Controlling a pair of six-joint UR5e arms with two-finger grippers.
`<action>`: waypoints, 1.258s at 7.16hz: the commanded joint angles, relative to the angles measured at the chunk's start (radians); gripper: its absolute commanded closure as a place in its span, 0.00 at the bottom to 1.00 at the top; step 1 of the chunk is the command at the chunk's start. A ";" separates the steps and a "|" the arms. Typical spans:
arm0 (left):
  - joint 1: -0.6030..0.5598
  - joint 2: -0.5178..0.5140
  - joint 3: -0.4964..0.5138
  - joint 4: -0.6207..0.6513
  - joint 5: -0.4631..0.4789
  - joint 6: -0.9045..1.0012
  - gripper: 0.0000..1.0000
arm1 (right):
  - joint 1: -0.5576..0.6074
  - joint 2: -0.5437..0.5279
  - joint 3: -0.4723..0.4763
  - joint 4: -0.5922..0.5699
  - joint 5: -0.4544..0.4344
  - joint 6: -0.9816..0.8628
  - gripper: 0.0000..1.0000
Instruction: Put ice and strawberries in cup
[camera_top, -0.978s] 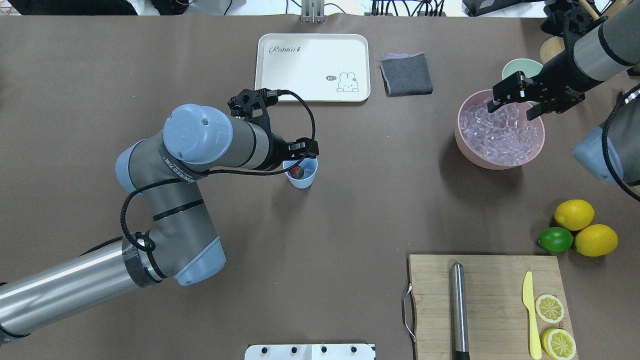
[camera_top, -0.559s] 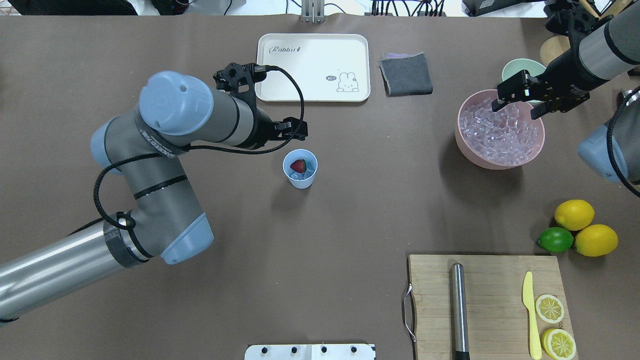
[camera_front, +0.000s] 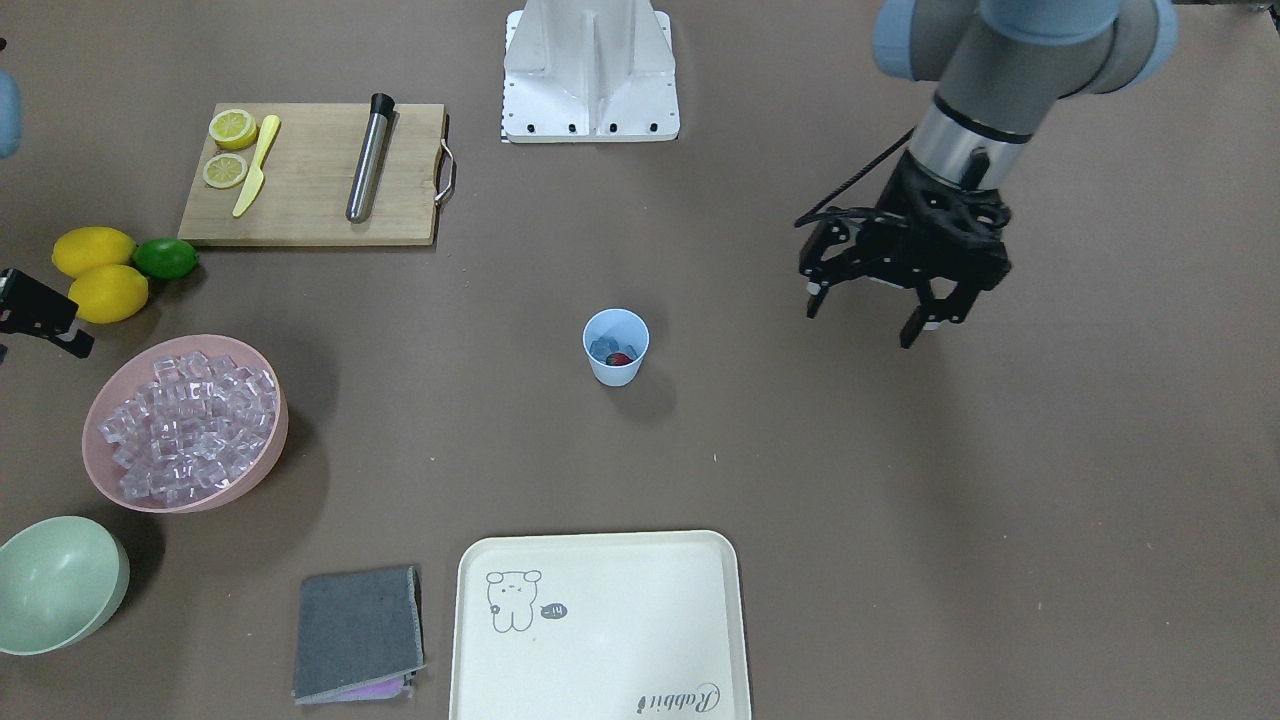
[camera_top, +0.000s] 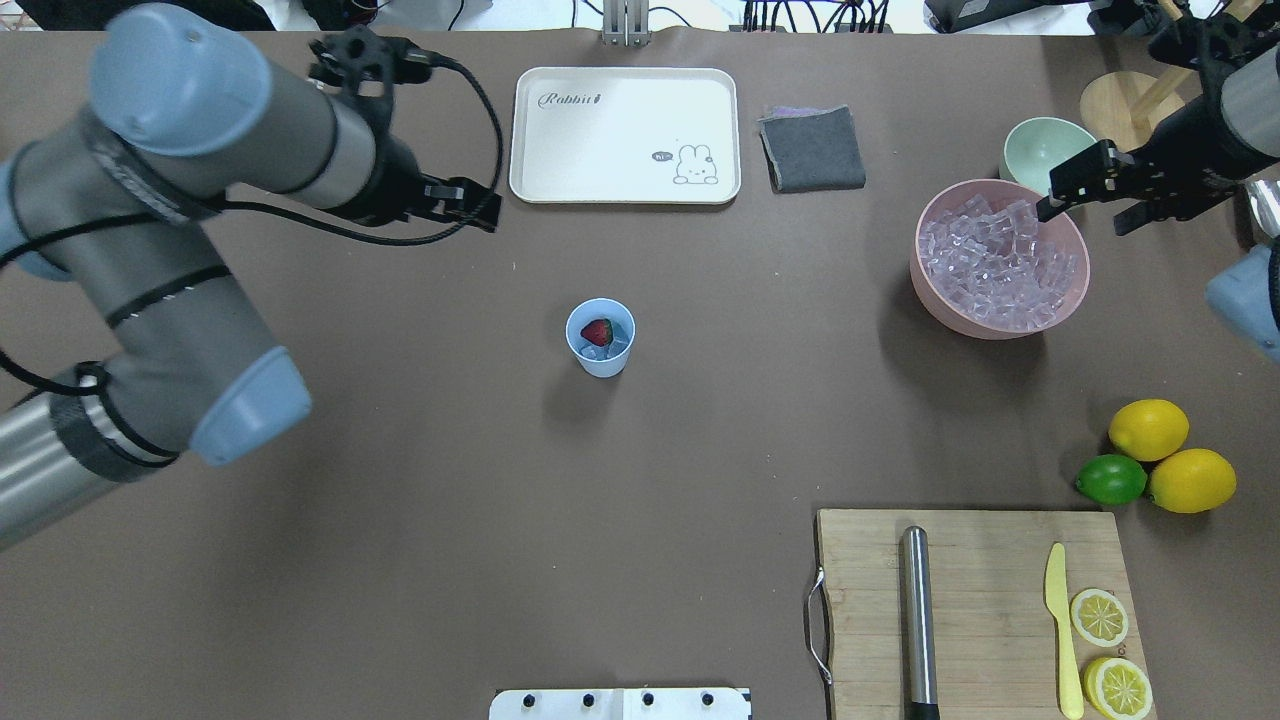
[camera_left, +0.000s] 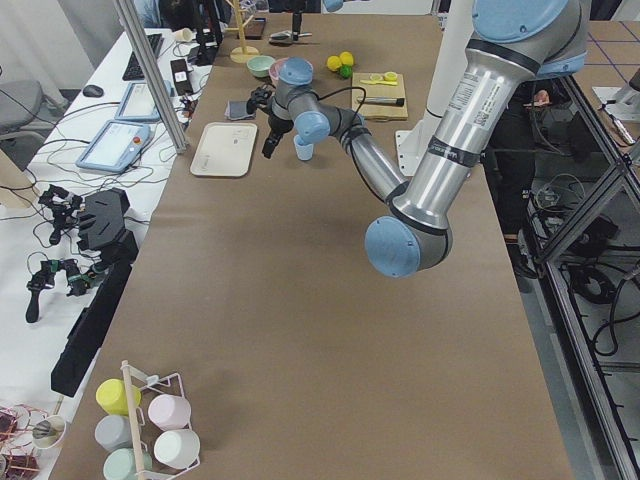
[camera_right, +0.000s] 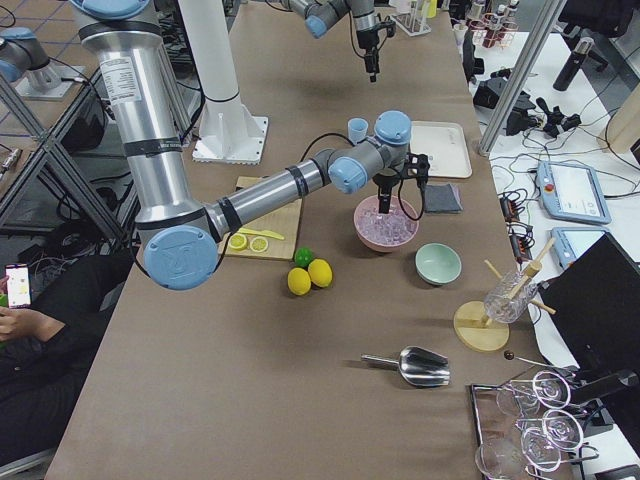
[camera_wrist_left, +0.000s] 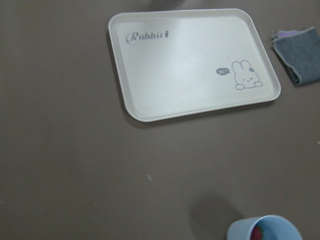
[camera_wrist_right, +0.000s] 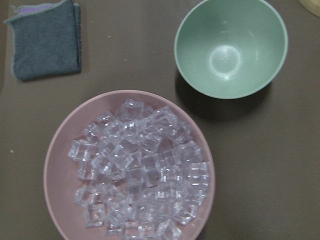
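The small light-blue cup (camera_top: 603, 366) stands upright mid-desk, mouth up, narrowing toward its base. Inside, a red strawberry (camera_top: 597, 332) lies on clear ice (camera_top: 618, 346); its tip's direction is too small to tell. The left end effector (camera_front: 865, 318) hangs well apart, fingers spread, empty. The right end effector (camera_top: 1081, 221), fingers spread, hovers over the pink bowl's (camera_top: 935, 305) far-right rim.

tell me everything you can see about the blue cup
The cup is small, light blue and plain, tapered toward its base, with no handle; it looks like plastic. It stands upright and open near the middle of the brown table, apart from everything else on it. Inside lie a red strawberry and a few clear ice cubes. Nothing else touches it.
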 joint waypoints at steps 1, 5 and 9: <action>-0.117 0.178 0.011 -0.113 -0.008 0.068 0.02 | 0.161 -0.103 -0.079 -0.004 0.004 -0.281 0.01; -0.437 0.410 0.115 -0.129 -0.131 0.427 0.02 | 0.338 -0.145 -0.163 -0.065 -0.045 -0.448 0.01; -0.558 0.442 0.132 -0.011 -0.264 0.527 0.02 | 0.332 -0.131 -0.043 -0.260 -0.142 -0.450 0.01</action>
